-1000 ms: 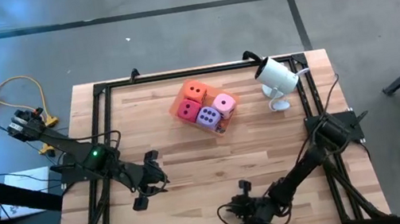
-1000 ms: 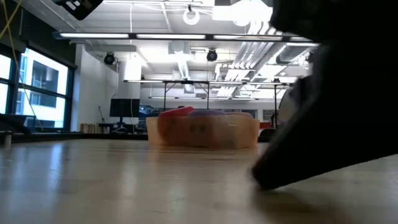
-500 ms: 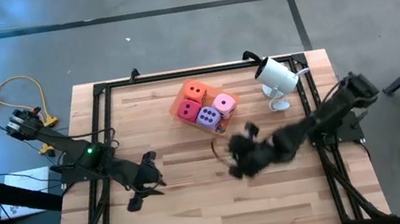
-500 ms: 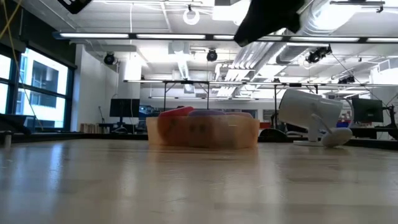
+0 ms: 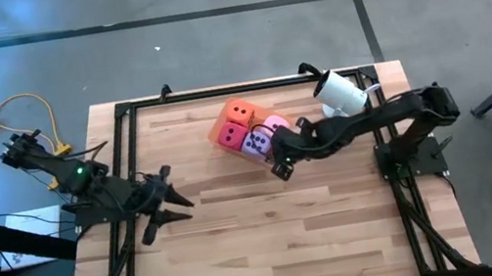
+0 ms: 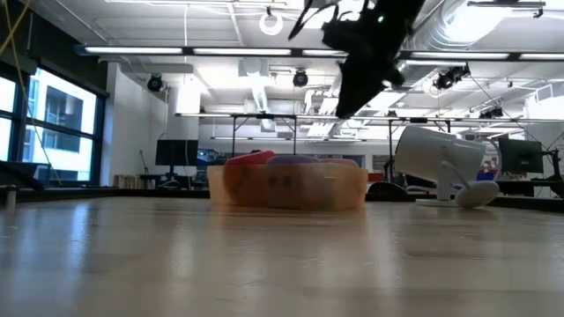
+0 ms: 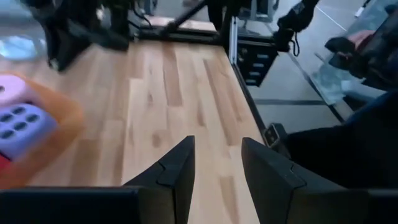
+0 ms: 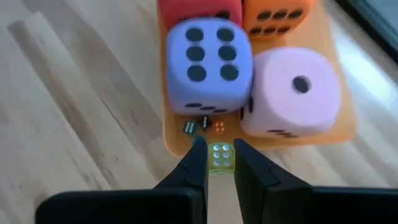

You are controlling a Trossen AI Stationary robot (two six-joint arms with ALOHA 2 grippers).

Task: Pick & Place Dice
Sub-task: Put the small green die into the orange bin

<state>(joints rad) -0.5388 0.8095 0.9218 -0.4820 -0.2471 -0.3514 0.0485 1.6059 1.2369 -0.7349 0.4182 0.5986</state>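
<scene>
Four soft dice sit packed in a translucent orange tray [image 5: 271, 154] at the table's far middle: purple [image 8: 208, 65], light pink [image 8: 292, 93], red-magenta [image 8: 199, 9] and orange [image 8: 280, 15]. Three tiny dice [image 8: 204, 124] lie on the tray floor in front of the purple one. My right gripper [image 5: 278, 167] hangs over the tray's near edge, raised above it in the low view [image 6: 359, 62], shut on a tiny translucent yellow-green die [image 8: 221, 158]. My left gripper [image 5: 168, 198] waits open at the table's left, empty, fingers [image 7: 180, 168] pointing right, across the bare wood in front of the tray. My right gripper pinches the tiny yellow-green die [image 8: 221, 158] between its two fingertips [image 8: 196, 163], one on each opposite face. The fingers slant downward toward the tray. The die is lifted clear, above the tray's near rim [image 8: 186, 149].
A white cylindrical device on a small stand [image 5: 339, 95] sits at the table's far right, close to the right arm. A black frame [image 5: 219, 92] borders the table. Bare wood [image 5: 273, 243] stretches across the near half.
My right arm has swung from low at the table's near edge up and toward the far edge, ending above the tray's near rim. My left gripper has shifted a little toward the far-left and turned. The tray and big dice have stayed put.
</scene>
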